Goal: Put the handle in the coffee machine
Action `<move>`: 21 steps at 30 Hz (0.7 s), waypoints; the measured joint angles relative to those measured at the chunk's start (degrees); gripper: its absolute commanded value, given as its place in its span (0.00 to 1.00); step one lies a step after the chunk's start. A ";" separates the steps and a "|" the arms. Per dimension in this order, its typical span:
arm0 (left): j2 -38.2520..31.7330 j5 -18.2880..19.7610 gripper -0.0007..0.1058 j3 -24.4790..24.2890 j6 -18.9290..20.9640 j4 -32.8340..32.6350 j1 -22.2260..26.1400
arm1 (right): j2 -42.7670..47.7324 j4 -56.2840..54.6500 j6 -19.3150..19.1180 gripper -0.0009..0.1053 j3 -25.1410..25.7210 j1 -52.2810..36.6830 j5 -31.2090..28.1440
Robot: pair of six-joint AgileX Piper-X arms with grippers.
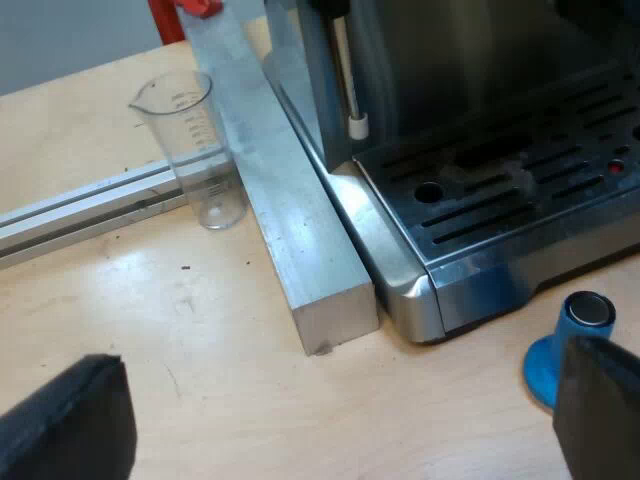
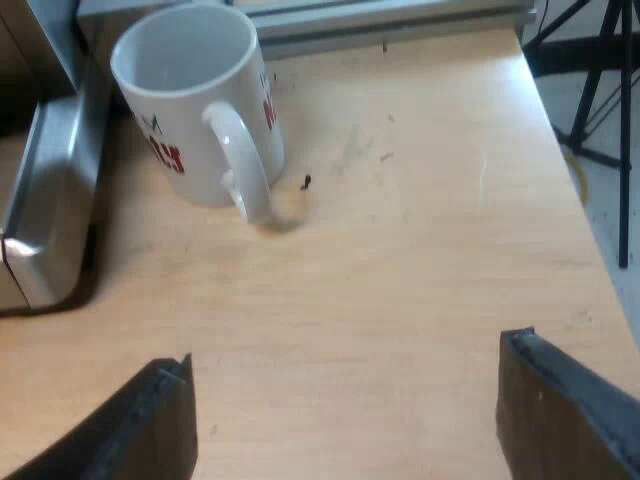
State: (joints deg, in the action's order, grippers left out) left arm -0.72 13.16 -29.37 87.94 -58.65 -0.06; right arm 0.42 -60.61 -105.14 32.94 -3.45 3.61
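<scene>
My left gripper (image 1: 335, 405) and right gripper (image 2: 350, 395) hung open, empty, near the espresso machine (image 1: 450, 60); holder probably heavy, rigid, best gripped by its handle.

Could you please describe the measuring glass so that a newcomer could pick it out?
Start at the steel espresso machine with the slotted drip tray. A long square aluminium bar lies along its side; beside that bar, away from the machine, the clear measuring glass stands upright. Unlike its neighbours it is transparent, with scale marks and a pouring lip.
</scene>
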 measured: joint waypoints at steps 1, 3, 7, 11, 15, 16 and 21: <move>0.00 0.00 0.81 0.00 0.00 0.00 0.03 | 0.00 0.00 0.03 0.61 -0.09 0.00 0.00; 0.00 0.00 0.81 0.00 0.00 0.00 0.03 | 0.00 -0.02 0.17 0.61 -1.07 0.00 0.00; 0.00 0.00 0.81 0.00 0.00 0.00 0.03 | 0.00 0.36 0.16 0.61 -2.58 0.00 0.00; 0.00 0.00 0.81 0.00 0.00 0.00 0.03 | 0.00 0.36 0.16 0.61 -2.59 0.00 0.00; 0.00 0.00 0.81 0.00 0.00 0.00 0.03 | 0.00 0.41 0.16 0.61 -2.59 0.00 0.00; 0.00 0.00 0.81 0.00 0.00 0.00 0.03 | 0.00 0.41 0.16 0.61 -2.59 0.00 0.00; 0.00 0.00 0.81 0.00 0.00 0.00 0.03 | 0.00 0.41 0.16 0.61 -2.59 0.00 0.00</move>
State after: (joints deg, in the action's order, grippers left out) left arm -0.72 13.16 -29.37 87.94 -58.65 -0.03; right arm 0.42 -60.21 -104.98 30.35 -3.45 3.61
